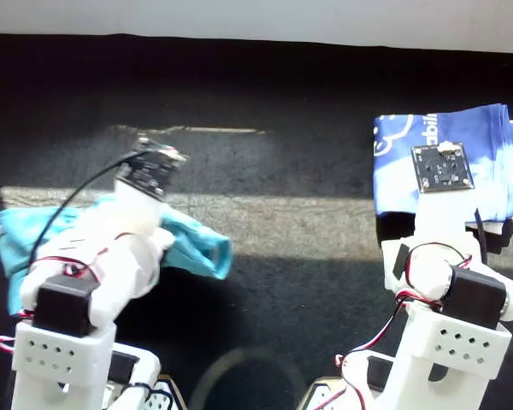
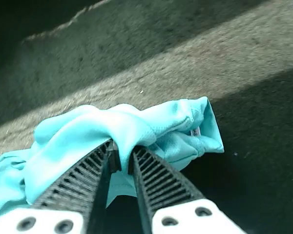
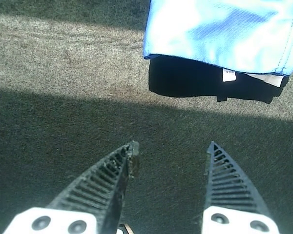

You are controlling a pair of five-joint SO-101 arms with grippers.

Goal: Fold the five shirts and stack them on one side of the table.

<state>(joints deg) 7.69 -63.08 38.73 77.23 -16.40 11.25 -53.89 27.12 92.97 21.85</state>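
Note:
A crumpled turquoise shirt (image 1: pixel 192 242) lies at the left side of the dark table, partly under the left arm. In the left wrist view my left gripper (image 2: pixel 122 156) is shut on a fold of the turquoise shirt (image 2: pixel 117 129). At the right side sits a stack of folded shirts: a blue shirt (image 1: pixel 487 137) on top, a black shirt (image 3: pixel 185 80) beneath it, with a pale edge showing. My right gripper (image 3: pixel 171 153) stands open over bare table just short of the stack's blue shirt (image 3: pixel 224 29), holding nothing.
The table (image 1: pixel 291 188) has a dark felt-like cover, with a sunlit band across its middle. A white wall (image 1: pixel 256 17) runs along the far edge. Free room lies between the two arms.

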